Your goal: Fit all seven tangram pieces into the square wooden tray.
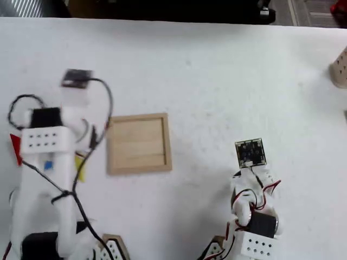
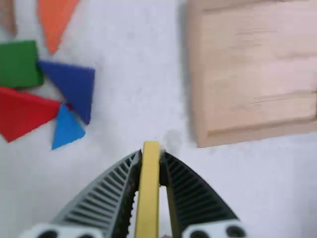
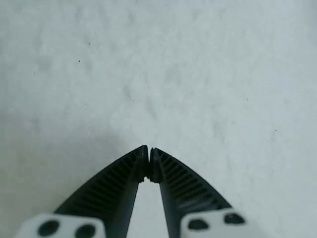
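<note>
Left gripper point(image 2: 150, 148) pinched a flat yellow tangram piece point(image 2: 148, 198) edge-on, just outside the square wooden tray's point(image 2: 196, 74) rim. Held so narrowly, the piece could well pivot or slip on release and end up propped on that rim rather than flat inside. Right gripper point(image 3: 149, 163), well apart from the tray, was pressed together on nothing.

A: What stands on the white table point(image 1: 217, 70), over at its right edge?
B: 1 pale wooden block point(image 1: 340, 67) dotted with small holes, partly out of view. Beyond the table's far edge runs a dark strip point(image 1: 162, 8).
</note>
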### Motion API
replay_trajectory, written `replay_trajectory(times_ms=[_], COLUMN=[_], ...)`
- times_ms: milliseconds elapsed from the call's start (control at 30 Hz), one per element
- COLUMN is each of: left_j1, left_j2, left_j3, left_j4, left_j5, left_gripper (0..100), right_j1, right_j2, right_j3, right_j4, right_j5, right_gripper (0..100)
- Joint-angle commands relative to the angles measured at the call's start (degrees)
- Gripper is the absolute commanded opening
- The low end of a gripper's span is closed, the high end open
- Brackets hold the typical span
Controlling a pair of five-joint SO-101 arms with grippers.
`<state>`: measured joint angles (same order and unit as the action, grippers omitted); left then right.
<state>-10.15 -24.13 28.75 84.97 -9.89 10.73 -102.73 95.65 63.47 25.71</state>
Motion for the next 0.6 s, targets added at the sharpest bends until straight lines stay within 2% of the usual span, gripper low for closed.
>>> replay_trajectory(times_ms=[0, 133, 367, 433, 567], left_j1=[12.2, 15.8, 15.2, 15.9, 14.5], left_j2=[-2.6, -2.5, -2.5, -2.6, -2.5], left_j3=[-0.6, 0.2, 16.4, 20.8, 21.6], left_j4=[-6.3, -14.5, -37.8, -44.2, -47.1], left_j5=[-0.3, 1.4, 18.1, 20.1, 20.4], left_gripper=[3, 3, 3, 3, 14], right_j1=[0.6, 0.7, 0.2, 0.2, 0.1], right_j2=[-0.4, -0.4, -0.4, -0.4, -0.4], right_j3=[0.0, -0.1, -0.1, 0.0, 0.0], right_j4=[0.4, 1.5, 1.4, 1.3, 1.4], right_j5=[0.6, 0.6, 0.6, 0.6, 0.6], right_gripper=[1.8, 1.8, 1.8, 1.8, 1.8])
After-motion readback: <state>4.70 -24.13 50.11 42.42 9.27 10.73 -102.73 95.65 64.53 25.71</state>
